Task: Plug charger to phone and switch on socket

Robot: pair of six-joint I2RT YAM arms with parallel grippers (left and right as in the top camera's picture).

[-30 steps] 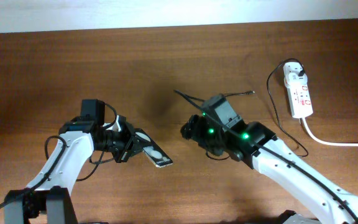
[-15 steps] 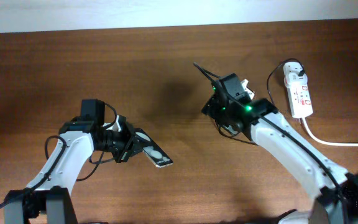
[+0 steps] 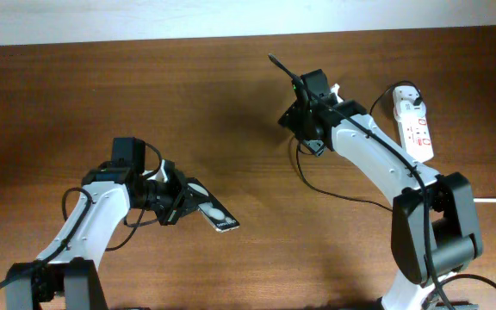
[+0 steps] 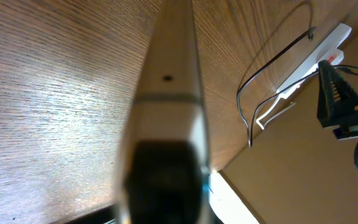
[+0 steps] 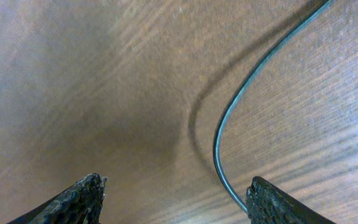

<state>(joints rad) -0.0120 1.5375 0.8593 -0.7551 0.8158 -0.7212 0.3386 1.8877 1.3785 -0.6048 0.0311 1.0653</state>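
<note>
Overhead, the left arm reaches in from the near left corner, and its left gripper (image 3: 186,200) has its jaws clamped on the left end of the phone (image 3: 216,213). The phone slants to the right and nearer, screen up, with pale glare on the glass. Whether its free end rests on the table (image 3: 145,95) cannot be told. The right arm stretches from the near right to the far middle, where the right gripper (image 3: 279,91) points left with its jaws spread wide and nothing between them. The socket (image 3: 415,129) lies at the far right, with a plug in its far end and a white cord (image 3: 468,197) running off to the right. The charger (image 3: 373,114) loops out just left of the socket. More thin black cable trails across the table near the right arm, well apart from the phone.

Left wrist view: the phone's edge fills the centre, close and blurred, running up the picture. The jaws themselves cannot be made out here. Beyond it, at the upper right, are the socket, loops of the charger and a dark toothed finger of the right gripper.

Right wrist view: two dark fingertips stand at the lower corners, far apart. The cable curves over the bare wood between them, passing close to the right-hand one, and is not pinched.
</note>
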